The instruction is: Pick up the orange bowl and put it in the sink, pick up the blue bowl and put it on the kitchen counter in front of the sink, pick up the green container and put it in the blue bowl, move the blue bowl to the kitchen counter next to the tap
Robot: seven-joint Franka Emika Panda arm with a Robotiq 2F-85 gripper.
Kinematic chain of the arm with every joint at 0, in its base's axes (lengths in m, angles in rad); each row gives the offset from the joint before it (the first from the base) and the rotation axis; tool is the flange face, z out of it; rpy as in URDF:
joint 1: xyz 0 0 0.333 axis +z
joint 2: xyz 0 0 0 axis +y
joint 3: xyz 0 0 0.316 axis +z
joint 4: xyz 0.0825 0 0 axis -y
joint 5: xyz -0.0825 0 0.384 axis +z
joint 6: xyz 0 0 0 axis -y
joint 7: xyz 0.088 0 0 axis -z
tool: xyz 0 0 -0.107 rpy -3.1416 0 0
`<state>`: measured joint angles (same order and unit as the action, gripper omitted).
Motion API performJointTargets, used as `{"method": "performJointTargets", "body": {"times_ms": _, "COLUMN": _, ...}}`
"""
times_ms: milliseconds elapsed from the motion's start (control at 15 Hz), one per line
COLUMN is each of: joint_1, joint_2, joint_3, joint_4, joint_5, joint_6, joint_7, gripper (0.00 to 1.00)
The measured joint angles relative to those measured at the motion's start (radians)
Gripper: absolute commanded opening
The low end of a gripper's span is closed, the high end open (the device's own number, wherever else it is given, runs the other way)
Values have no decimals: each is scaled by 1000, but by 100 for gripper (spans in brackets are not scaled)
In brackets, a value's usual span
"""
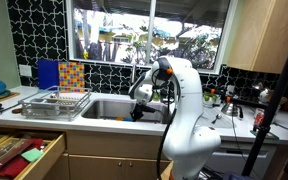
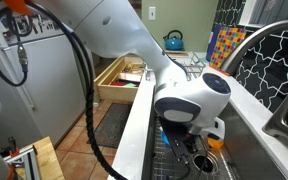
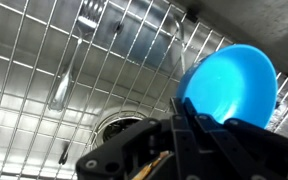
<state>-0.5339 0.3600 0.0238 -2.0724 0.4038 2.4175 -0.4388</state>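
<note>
pinching only the thin rim of the blue bowl point(image 3: 232, 80), which hangs tilted over the wire grid point(image 3: 44, 50) in the sink point(image 3: 254, 15), the clenched gripper point(image 3: 189, 112) could let it swivel or slip free on the lift toward the kitchen counter point(image 1: 102, 120).

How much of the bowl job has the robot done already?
Done, it seems: something orange, probably the orange bowl, sits in the sink. In hand: the pincer is shut on the blue bowl inside the sink. Left: set it on the kitchen counter, add the green container, which I can't spot, then move it beside the tap.
</note>
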Motion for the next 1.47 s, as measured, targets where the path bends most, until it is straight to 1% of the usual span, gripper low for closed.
{"method": "performJointTargets", "body": {"times_ms": 200, "joint_1": 39, "joint_2": -101, "joint_3": -43, "joint_4": -11, "joint_5": 0, "joint_6": -107, "joint_7": -3, "gripper": 1}}
{"method": "performJointTargets", "body": {"times_ms": 467, "joint_1": 80, "joint_2": -259, "joint_3": -118, "joint_4": -24, "joint_5": -1, "joint_6": -266, "joint_7": -31, "gripper": 1}}
{"method": "performJointTargets", "body": {"times_ms": 667, "joint_1": 111, "joint_2": -354, "joint_3": -175, "joint_4": -27, "joint_5": -16, "joint_6": -433, "joint_7": -55, "gripper": 1}}
{"method": "performJointTargets", "body": {"times_ms": 800, "joint_1": 138, "joint_2": -381, "joint_3": -200, "joint_4": -30, "joint_5": -48, "joint_6": -524, "joint_7": -56, "gripper": 2}}
{"method": "performJointTargets", "body": {"times_ms": 1000, "joint_1": 182, "joint_2": -379, "joint_3": -211, "joint_4": -50, "joint_5": -76, "joint_6": -532, "joint_7": -58, "gripper": 2}}
{"method": "performJointTargets", "body": {"times_ms": 1333, "joint_1": 239, "joint_2": -343, "joint_3": -211, "joint_4": -88, "joint_5": -73, "joint_6": -520, "joint_7": -93, "gripper": 2}}
{"method": "performJointTargets", "body": {"times_ms": 1400, "joint_1": 245, "joint_2": -335, "joint_3": -211, "joint_4": -89, "joint_5": -73, "joint_6": -520, "joint_7": -96, "gripper": 20}}
{"method": "performJointTargets", "body": {"times_ms": 1467, "joint_1": 250, "joint_2": -328, "joint_3": -211, "joint_4": -89, "joint_5": -74, "joint_6": -519, "joint_7": -98, "gripper": 30}}
